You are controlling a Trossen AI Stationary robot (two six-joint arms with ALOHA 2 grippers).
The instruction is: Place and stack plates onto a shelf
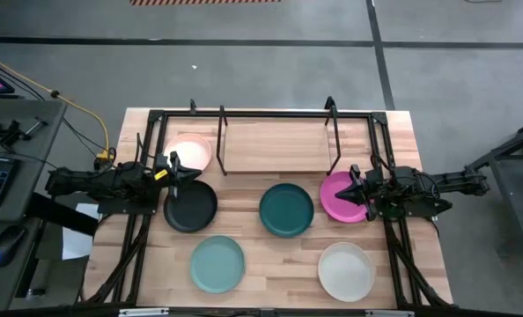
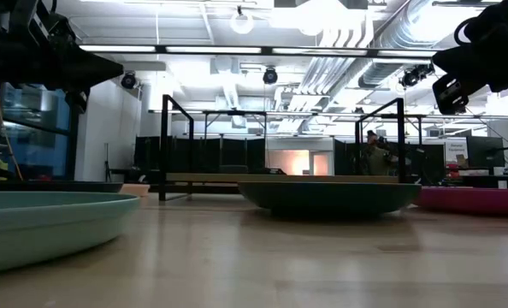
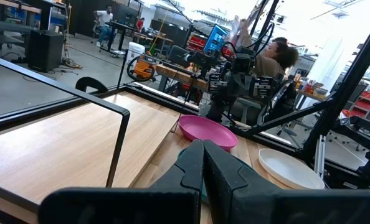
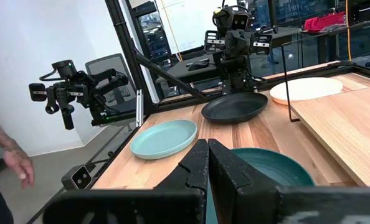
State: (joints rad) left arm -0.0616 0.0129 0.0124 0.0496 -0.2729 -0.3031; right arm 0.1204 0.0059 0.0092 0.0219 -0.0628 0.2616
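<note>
From above I see my left claw hanging over the left side of the surface, between the pale pink plate and the black plate, its fingers pressed together. My right claw sits at the right side, over the edge of the magenta plate, fingers also closed on nothing.

All six plates lie flat and separate on the surface. The dark teal plate is in the middle, just in front of the shelf. The light teal plate and the white plate are nearer the front edge. The pink plate lies just beside the shelf's left end bar.

The shelf stands at the back, its wooden board bare. In my right wrist view a person's hand shows beyond the surface.
</note>
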